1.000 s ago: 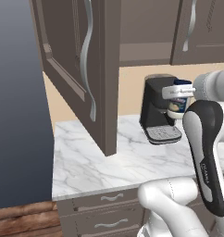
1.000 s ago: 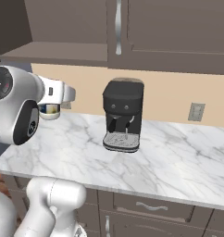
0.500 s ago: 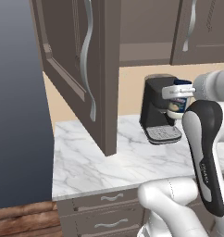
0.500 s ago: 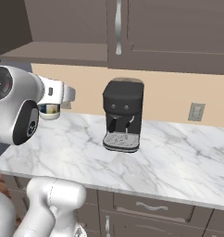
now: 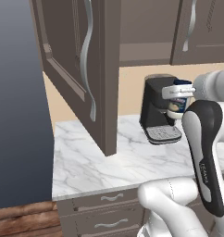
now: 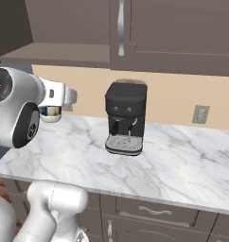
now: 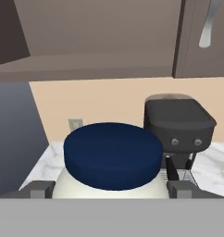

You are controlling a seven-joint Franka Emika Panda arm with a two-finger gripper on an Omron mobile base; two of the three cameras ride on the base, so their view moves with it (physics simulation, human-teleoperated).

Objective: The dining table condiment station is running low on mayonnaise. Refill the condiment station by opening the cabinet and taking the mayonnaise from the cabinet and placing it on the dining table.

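Hand view: mayonnaise (image 7: 112,159) apparently clamped between gripper (image 7: 112,189) fingers.

The coffee machine (image 5: 159,109) is standing on the surface (image 5: 100,162), back against the wall, under the upper cabinet (image 5: 81,55), whose open door is swinging out over the surface to the machine's left. The end effector (image 5: 178,91) is holding the mayonnaise (image 5: 179,102) above the surface, just in front of the coffee machine. Drawers (image 6: 154,210) are sitting below the surface's front edge.
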